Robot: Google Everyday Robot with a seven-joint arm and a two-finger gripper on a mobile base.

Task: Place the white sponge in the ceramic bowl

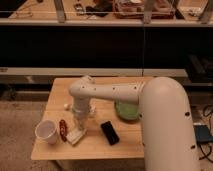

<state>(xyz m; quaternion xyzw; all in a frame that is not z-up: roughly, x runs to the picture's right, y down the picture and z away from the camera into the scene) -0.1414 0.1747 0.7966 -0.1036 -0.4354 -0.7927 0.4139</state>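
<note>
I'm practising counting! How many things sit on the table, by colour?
White: 3 (cup, white sponge, small bit)
Green: 1 (ceramic bowl)
Black: 1 (flat slab)
Red: 1 (packet)
Total: 6
Gripper: shut on the white sponge, beside the cup.

Nothing readable is showing anywhere I'm looking, no text, label, brand or number, not even where the gripper (78, 126) is sitting down on the white sponge (75, 136).

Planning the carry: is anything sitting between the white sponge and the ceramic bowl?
The gripper is shut on the white sponge. A flat black device lies between it and the ceramic bowl, probably low enough to lift over.
</note>
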